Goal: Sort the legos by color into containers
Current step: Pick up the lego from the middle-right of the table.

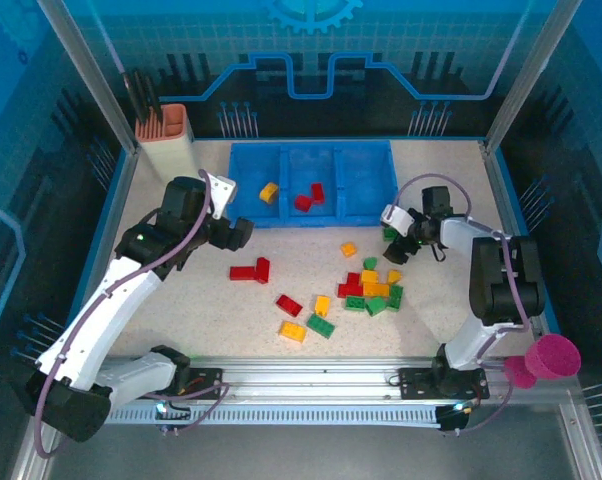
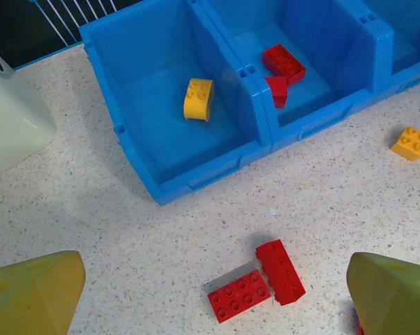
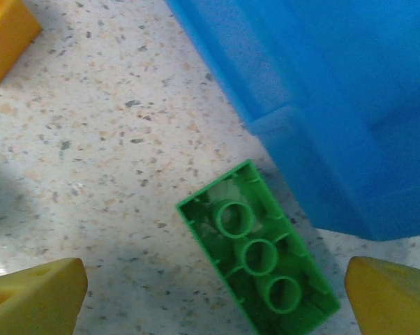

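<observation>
Top external view, starting at the left: a beige-and-orange holder (image 1: 166, 140) stands at the far left corner of the bench (image 1: 211, 320). My left hand (image 1: 241, 233) hovers at the near left corner of the blue tray (image 1: 331, 218), fingers apart and gripping nothing. In the left wrist view my fingers (image 2: 35, 289) sit wide apart in the two bottom corners. Between them a red pair (image 2: 255, 283) of bricks lies on the bench, touching at an angle, on the near side of the tray.

The tray lies at the far middle of the bench, its three compartments side by side. The left compartment holds one yellow brick (image 1: 269, 192), tipped on its side. The middle compartment holds two red bricks (image 1: 310, 195) that touch each other.

Further right, a lone yellow-orange brick (image 1: 348, 249) lies on the bench between the tray and a heap (image 1: 371, 290) of red, yellow-orange and green bricks packed close together. A few more lie scattered just left of that heap.

My right hand (image 1: 393, 232) is at the tray's near right corner. The right wrist view shows a green brick (image 3: 259, 255) lying hollow side up on the bench just beside the tray wall. It lies between my spread fingers, which do not touch it.

A pink cup (image 1: 553, 357) sits at the near right, beside my right arm's base.
</observation>
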